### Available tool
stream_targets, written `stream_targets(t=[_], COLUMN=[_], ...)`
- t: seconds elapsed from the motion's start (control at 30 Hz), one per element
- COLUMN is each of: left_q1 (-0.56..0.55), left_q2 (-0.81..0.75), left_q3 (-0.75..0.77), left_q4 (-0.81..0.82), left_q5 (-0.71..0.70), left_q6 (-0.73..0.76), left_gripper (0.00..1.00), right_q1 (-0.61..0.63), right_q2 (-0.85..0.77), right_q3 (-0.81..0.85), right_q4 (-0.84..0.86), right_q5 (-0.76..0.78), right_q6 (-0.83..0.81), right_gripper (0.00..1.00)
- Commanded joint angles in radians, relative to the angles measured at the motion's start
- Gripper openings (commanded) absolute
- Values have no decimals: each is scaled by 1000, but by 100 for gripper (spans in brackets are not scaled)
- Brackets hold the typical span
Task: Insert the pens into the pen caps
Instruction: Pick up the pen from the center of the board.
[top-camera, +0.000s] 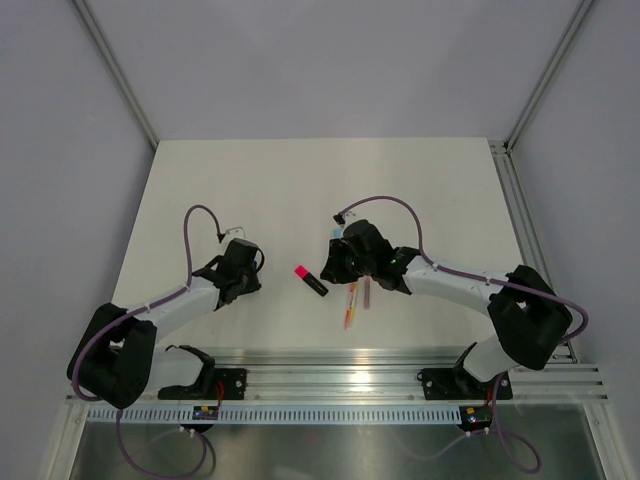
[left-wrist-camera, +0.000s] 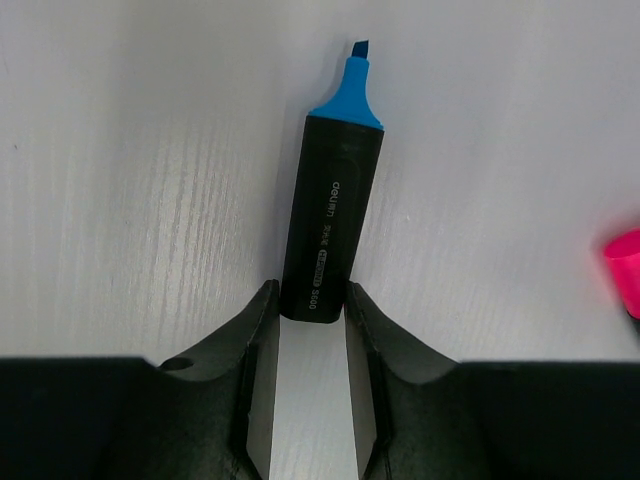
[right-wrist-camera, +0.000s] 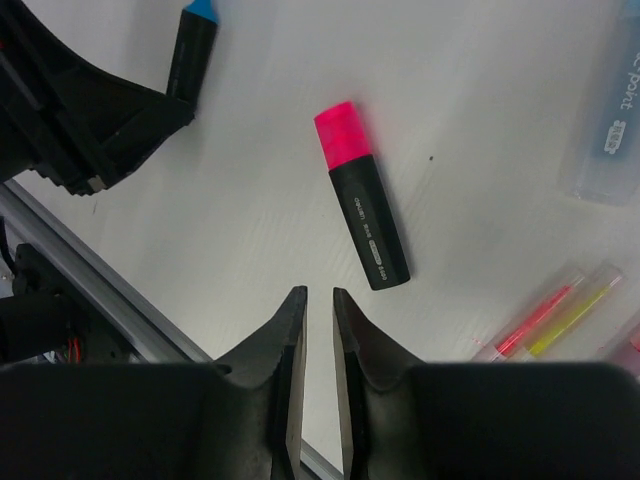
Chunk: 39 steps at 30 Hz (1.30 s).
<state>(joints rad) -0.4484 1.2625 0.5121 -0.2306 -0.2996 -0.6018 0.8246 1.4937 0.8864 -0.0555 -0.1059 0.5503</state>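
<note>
Left hand (left-wrist-camera: 310, 330) grips the uncapped blue-tipped marker (left-wrist-camera: 328, 225) by its rear end on the worktop (top-camera: 300, 190). Right hand (right-wrist-camera: 318, 340), nearly closed, holds nothing. Pink-capped marker (right-wrist-camera: 362, 197) appears done; blue marker remains uncapped.

Two black markers (right-wrist-camera: 368, 222), three thin pens (right-wrist-camera: 545, 318).

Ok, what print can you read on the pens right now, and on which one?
"deli": on the black barrel of the blue-tipped highlighter; the smaller lines below it are too blurred to read.
"Point": on the pale-blue pen, partly cut off.
Print on the pink-capped highlighter: too small to read.
</note>
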Motion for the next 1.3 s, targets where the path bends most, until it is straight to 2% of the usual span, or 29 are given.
stream_targets(t=[0.0,0.13,0.27,0.5,0.87,1.03,1.27], left_q1=[2,-9,-42,-88,-141,-234,-312], left_q2=[-40,-81,-176,-321,-538,-595,-597], left_q3=[2,-20,-78,-150,-253,-238,-216], left_q4=[50,83,152,200,293,275,284], left_q5=[-9,10,45,96,226,192,172], left_q6=[2,17,16,-38,-101,-115,-131], left_gripper=[0,0,0,0,0,0,0], right_q1=[8,8,8,10,60,79,79], right_q2=[25,20,-45,-70,54,92,102], right_q3=[59,46,-7,-46,9,14,14], right_q4=[-20,5,124,232,327,355,408], right_q5=[-38,-37,-58,-77,-107,-71,-87], right_q6=[-6,-4,11,56,126,158,160], right_gripper=[23,32,48,61,67,70,71])
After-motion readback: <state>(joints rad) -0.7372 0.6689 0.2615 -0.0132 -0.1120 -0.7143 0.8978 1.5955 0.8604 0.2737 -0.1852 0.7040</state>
